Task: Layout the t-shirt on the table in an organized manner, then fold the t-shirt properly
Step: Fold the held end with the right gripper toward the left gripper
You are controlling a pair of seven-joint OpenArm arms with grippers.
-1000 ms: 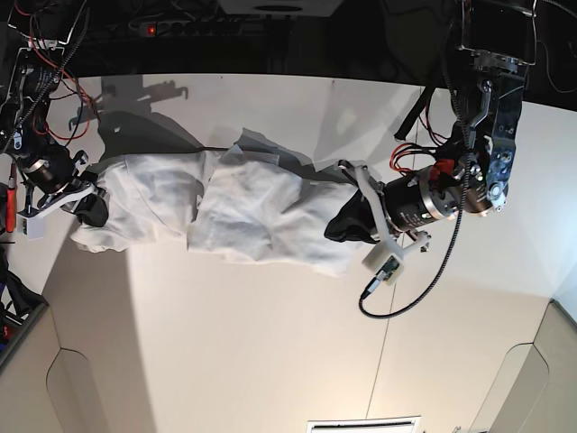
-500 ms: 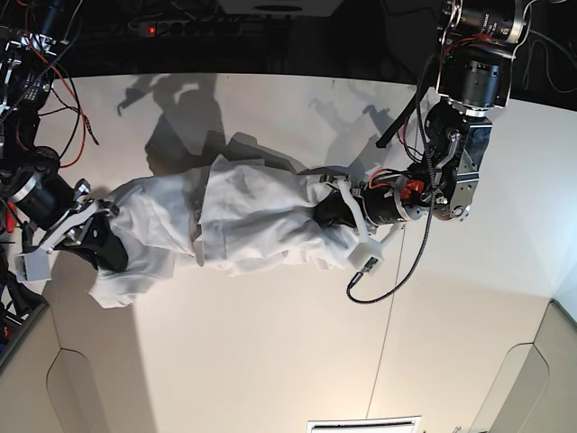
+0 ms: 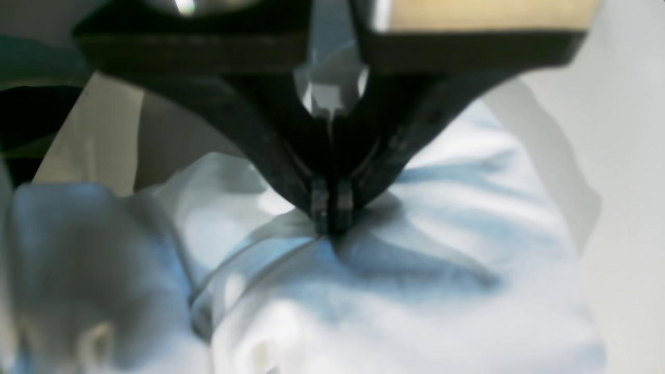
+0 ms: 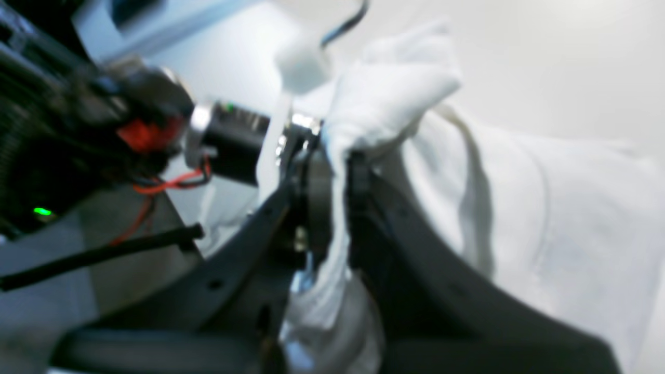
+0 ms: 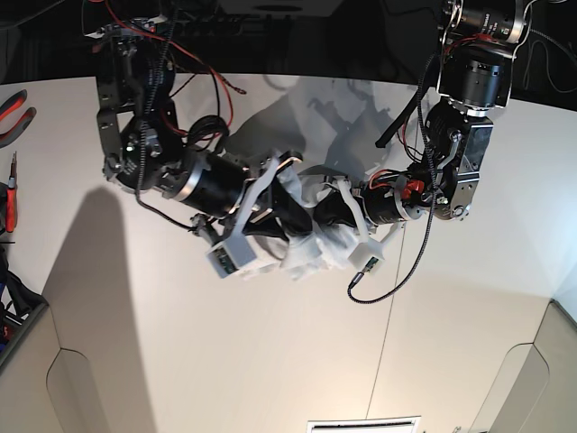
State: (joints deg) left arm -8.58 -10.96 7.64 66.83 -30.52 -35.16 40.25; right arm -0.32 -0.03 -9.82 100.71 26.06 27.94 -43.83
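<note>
T-shirt: the t-shirt point(image 5: 311, 248) was bunched into a crumpled white wad, caught between the two grippers, above the table point(image 5: 270, 361).
Left gripper: the left gripper point(image 3: 331, 218) had its jaws pressed together on a pinch of cloth, with the rest of the shirt spreading below the tips.
Right gripper: the right gripper point(image 4: 337, 171) was clamped on a fold of the shirt that ran up between its fingers.
Spacing: the two grippers were nearly touching, with the wad between them.

I'm seeing my left gripper point(image 3: 332, 208) pinching a fold of the t-shirt point(image 3: 395, 291), jaws closed together, with crumpled white cloth bunching over the table point(image 3: 628, 156).
</note>
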